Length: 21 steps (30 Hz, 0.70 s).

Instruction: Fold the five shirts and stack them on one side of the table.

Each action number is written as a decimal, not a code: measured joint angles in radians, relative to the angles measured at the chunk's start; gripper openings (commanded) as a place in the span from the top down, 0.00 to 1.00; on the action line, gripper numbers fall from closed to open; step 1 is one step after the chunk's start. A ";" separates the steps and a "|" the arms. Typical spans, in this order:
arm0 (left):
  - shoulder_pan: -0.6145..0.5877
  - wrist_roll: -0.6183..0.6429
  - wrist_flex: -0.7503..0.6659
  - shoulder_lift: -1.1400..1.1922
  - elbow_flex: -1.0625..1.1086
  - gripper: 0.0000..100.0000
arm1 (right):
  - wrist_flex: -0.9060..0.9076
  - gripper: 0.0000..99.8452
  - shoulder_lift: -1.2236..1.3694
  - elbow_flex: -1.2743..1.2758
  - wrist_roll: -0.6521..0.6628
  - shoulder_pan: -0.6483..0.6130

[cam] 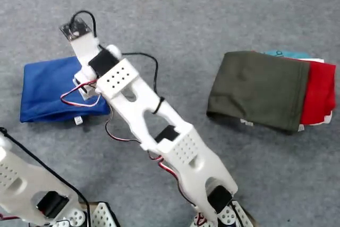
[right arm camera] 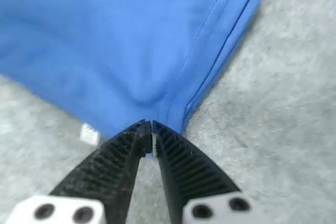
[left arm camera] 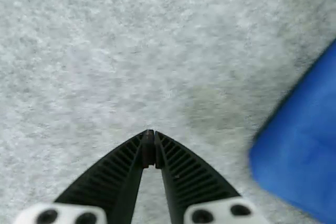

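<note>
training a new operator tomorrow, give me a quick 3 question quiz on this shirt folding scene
1. True or false: the olive shirt lies on top of the red shirt in the stack.
2. Which shirt does the right tool hover over at its edge?
A. olive shirt
B. blue shirt
C. red shirt
3. Fill in the blank: the left tool is shut with nothing in it, over the bare grey ____ beside the blue shirt.

Key: 1 true; 2 B; 3 table.
</note>
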 measured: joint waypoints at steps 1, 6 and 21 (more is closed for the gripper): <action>0.017 0.014 0.000 0.000 -0.006 0.97 | 0.015 0.99 0.031 0.000 -0.005 0.000; 0.107 0.064 0.043 0.000 -0.083 0.97 | 0.104 0.99 0.137 -0.041 -0.006 -0.034; 0.028 0.081 0.057 0.000 -0.110 0.97 | 0.172 0.90 -0.057 -0.221 0.018 -0.043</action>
